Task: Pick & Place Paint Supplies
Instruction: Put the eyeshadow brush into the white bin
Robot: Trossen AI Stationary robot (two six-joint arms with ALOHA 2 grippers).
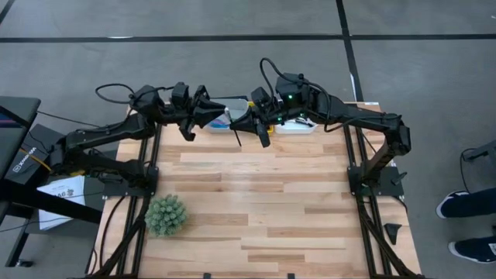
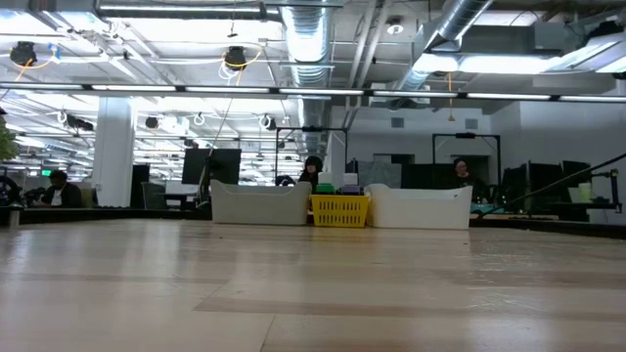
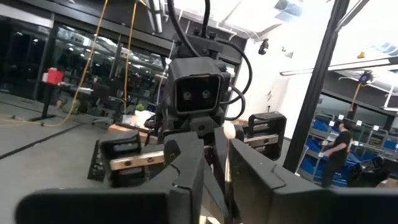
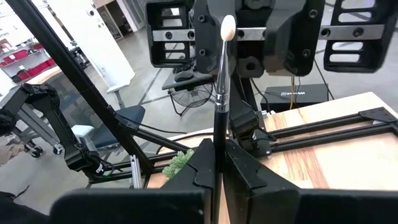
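Right wrist view: a dark-handled brush [image 4: 219, 93] is clamped upright in the right pincer [image 4: 216, 163]; directly ahead, the left pincer [image 4: 249, 43] is held apart.

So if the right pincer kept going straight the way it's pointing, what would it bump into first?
Probably the left pincer. The right pincer, shut on a brush, faces it head-on above the table's far edge, with nothing between them. The brush's pale tip would likely touch first, though the gap is hard to judge.

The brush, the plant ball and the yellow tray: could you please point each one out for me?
brush [image 4: 219, 81], right wrist view, on its metal ferrule.
plant ball [image 1: 166, 215], high view, on its middle.
yellow tray [image 2: 339, 210], low view, on its front wall.
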